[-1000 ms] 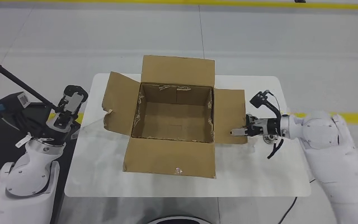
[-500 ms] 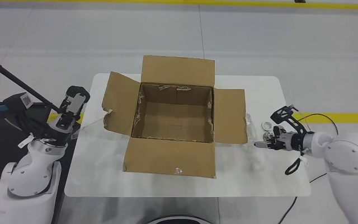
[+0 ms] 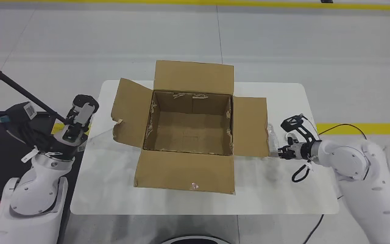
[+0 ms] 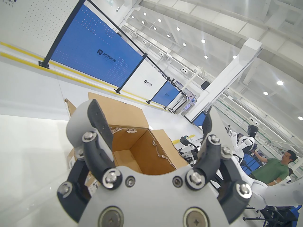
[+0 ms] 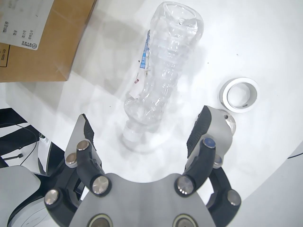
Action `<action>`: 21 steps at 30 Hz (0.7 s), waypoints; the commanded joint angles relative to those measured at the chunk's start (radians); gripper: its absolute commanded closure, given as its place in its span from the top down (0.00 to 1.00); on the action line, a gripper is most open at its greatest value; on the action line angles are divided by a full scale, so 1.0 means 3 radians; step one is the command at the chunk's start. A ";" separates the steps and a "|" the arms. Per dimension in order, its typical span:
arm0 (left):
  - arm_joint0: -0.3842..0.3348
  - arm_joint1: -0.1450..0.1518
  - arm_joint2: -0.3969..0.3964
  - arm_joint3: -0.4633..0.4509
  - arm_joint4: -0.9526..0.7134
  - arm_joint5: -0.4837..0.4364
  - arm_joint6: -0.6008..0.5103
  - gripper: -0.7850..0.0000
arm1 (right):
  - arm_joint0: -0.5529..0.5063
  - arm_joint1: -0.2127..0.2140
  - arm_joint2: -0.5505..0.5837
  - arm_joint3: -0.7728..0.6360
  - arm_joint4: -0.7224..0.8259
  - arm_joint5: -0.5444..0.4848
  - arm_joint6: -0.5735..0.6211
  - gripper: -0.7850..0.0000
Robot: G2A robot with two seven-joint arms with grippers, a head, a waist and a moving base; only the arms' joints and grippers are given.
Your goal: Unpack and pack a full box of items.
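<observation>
An open cardboard box (image 3: 190, 131) stands mid-table with all its flaps spread; its inside looks bare. A clear plastic bottle (image 5: 165, 72) lies on its side on the white table just right of the box's right flap (image 5: 42, 24), also faintly visible as the bottle (image 3: 271, 135) from above. My right gripper (image 5: 144, 119) is open just above the table, its fingers (image 5: 198, 128) spread to either side of the bottle's white cap end, not touching it. My left gripper (image 4: 151, 111) hangs open and holds nothing, off the table's left edge, pointing upward.
A small white ring (image 5: 238, 94) lies on the table close beside the right gripper's finger. The table (image 3: 183, 195) has bare surface in front of the box and along its right side. The right edge is close behind the right arm.
My right gripper drew back from the box's right flap to the table's right side, then edged toward the bottle. The left gripper tilted slightly, staying in place.
</observation>
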 commanded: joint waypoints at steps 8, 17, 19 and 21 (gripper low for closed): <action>0.0039 -0.0002 -0.0031 -0.0011 -0.0004 0.0001 0.0039 1.00 | 0.0348 -0.0083 -0.0390 0.0393 -0.0107 0.0086 -0.0117 1.00; 0.0035 -0.0002 -0.0028 -0.0018 0.0013 0.0009 0.0040 1.00 | 0.0571 -0.0160 -0.0700 0.0650 -0.0201 0.0188 -0.0084 1.00; 0.0034 -0.0001 -0.0030 -0.0016 0.0016 0.0011 0.0035 1.00 | 0.0613 -0.0173 -0.0747 0.0714 -0.0195 0.0186 -0.0066 1.00; 0.0033 -0.0001 -0.0031 -0.0014 0.0015 0.0011 0.0033 1.00 | 0.0655 -0.0187 -0.0794 0.0768 -0.0203 0.0192 -0.0045 0.84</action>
